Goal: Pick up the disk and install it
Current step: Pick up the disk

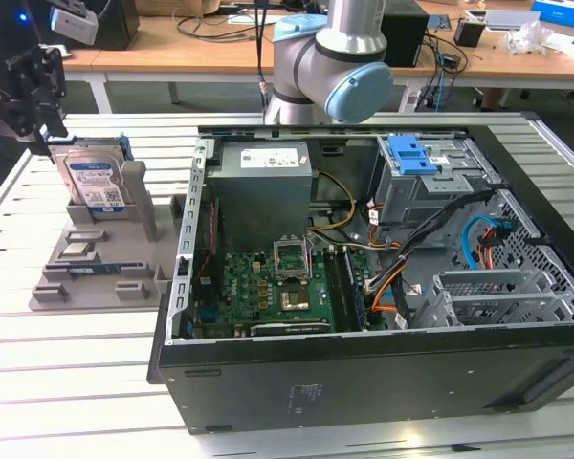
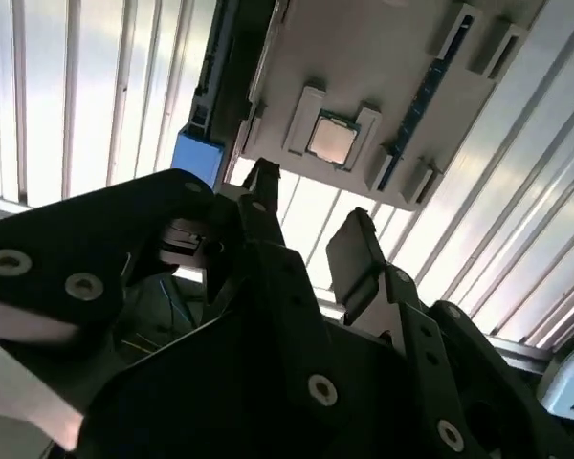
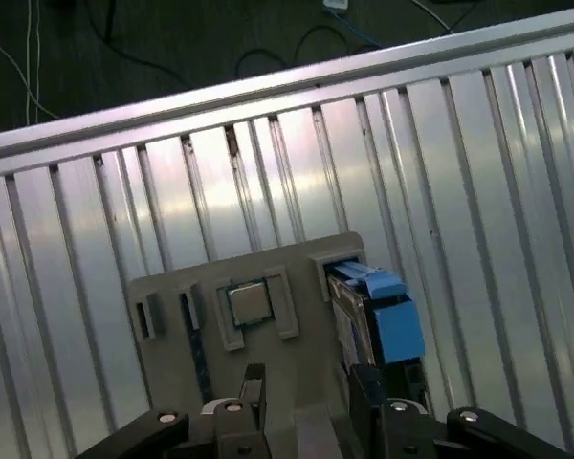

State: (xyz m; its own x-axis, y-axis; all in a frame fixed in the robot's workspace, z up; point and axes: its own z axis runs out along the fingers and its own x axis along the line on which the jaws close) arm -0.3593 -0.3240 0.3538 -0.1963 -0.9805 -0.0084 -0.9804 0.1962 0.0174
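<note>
Claw (image 3: 306, 382) was open and empty, just above the disk (image 1: 94, 182), which stood upright in a grey holder (image 1: 100, 273) on the tabletop (image 1: 77, 363), beside an open case (image 1: 364, 382).

The arm (image 1: 330, 57) rises mid-scene in the exterior view; its black gripper (image 1: 38, 120) points downward at the exterior view's left, fingers (image 3: 253, 387) spread apart.

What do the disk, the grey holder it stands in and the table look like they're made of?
The disk: silvery metal body by its dull sheen, paper-looking label, blue edge frame probably plastic. The grey holder: uniform matte grey, likely moulded or printed plastic. The table: ribbed slats with bright reflections, likely aluminium.
</note>
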